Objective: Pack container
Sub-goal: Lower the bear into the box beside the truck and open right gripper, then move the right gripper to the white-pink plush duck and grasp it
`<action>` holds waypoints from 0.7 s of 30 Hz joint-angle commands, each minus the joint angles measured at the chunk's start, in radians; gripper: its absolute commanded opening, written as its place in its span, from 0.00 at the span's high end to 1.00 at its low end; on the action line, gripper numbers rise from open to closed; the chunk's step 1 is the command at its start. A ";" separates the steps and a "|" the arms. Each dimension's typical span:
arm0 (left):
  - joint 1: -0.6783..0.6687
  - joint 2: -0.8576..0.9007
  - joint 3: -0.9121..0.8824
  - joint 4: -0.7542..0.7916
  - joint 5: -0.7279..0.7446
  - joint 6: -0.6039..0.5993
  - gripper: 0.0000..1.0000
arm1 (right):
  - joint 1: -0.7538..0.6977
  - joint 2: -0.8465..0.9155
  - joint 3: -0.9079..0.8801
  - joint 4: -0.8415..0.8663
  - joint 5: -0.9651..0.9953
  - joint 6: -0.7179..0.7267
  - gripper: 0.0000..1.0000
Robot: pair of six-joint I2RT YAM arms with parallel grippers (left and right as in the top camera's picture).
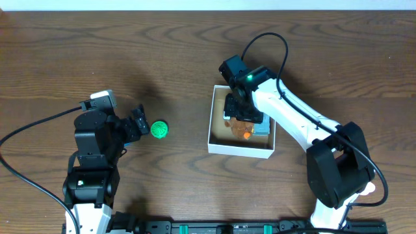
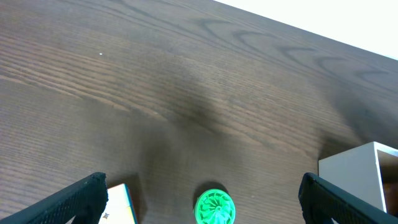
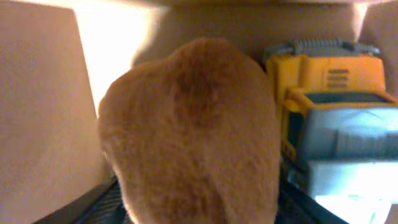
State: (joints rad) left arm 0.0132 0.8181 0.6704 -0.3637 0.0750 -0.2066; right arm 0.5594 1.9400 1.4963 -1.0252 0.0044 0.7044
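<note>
The container [image 1: 239,149] is a small white-walled box with a tan inside, at the table's middle. My right gripper [image 1: 242,116] reaches down into it. In the right wrist view its fingers [image 3: 193,211] are opening over a brown furry toy [image 3: 193,124] that fills the frame. Beside it lies a yellow and grey toy truck [image 3: 336,112], against the tan wall [image 3: 43,93]. A green wheel-shaped toy [image 1: 160,129] lies on the table left of the container. My left gripper [image 1: 138,123] is open just left of it. The toy [image 2: 214,208] lies beyond the open fingers [image 2: 200,186].
A small cube with a white face and coloured edges [image 2: 119,202] lies by the left finger in the left wrist view; the arm hides it from overhead. The container's white corner [image 2: 364,168] shows at that view's right edge. Dark wood table [image 1: 169,52] all round.
</note>
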 commanded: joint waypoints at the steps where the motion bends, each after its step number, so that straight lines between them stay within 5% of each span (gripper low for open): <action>1: 0.006 -0.001 0.027 -0.002 -0.008 -0.002 0.02 | -0.010 -0.050 0.092 -0.019 0.022 -0.071 0.32; 4: 0.006 -0.001 0.027 -0.002 -0.008 -0.002 0.02 | -0.015 -0.086 0.171 -0.042 0.023 -0.112 0.31; 6: 0.006 -0.001 0.027 -0.002 -0.008 -0.002 0.02 | -0.031 -0.125 0.231 -0.057 0.032 -0.160 0.01; 12: 0.006 -0.001 0.027 -0.002 -0.008 -0.002 0.02 | -0.192 -0.276 0.316 -0.183 0.092 -0.119 0.01; 21: 0.006 0.005 0.027 -0.002 -0.008 -0.002 0.02 | -0.680 -0.410 0.256 -0.479 0.093 -0.195 0.01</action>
State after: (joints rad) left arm 0.0132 0.8181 0.6701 -0.3634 0.0746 -0.2066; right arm -0.0383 1.5318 1.7939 -1.4761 0.0937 0.5747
